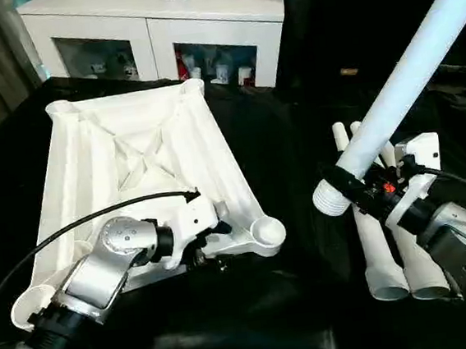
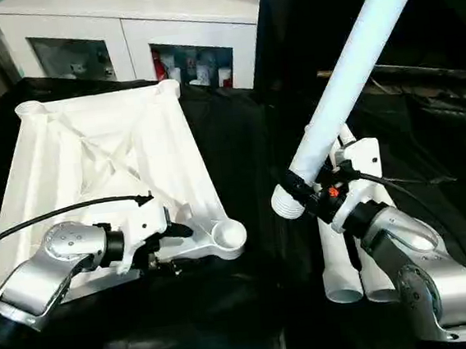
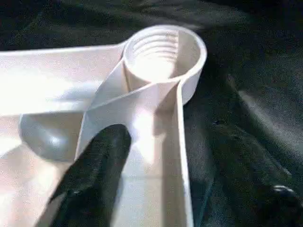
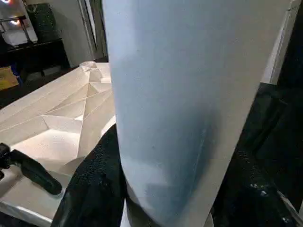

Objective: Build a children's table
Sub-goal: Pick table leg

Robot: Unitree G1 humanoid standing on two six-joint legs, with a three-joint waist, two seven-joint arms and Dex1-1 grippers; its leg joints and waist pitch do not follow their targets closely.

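Right gripper [image 1: 358, 185]: clamped on table leg [image 1: 409, 75], threaded end down-left toward corner socket [image 1: 267, 232].
Left gripper [image 1: 209, 230]: pinched on tabletop [image 1: 124, 160] rim beside the socket.

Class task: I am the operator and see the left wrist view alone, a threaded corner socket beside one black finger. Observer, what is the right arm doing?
Observer: The right gripper holds a white leg near its threaded end, tilted up to the robot's right.
Operator: Is it over my socket?
Observer: No, its end hangs above the black cloth, apart from the near right socket.
Operator: More legs?
Observer: At least two legs lie under the right gripper.
Operator: My arm?
Observer: The left gripper sits at the tabletop edge by that socket.
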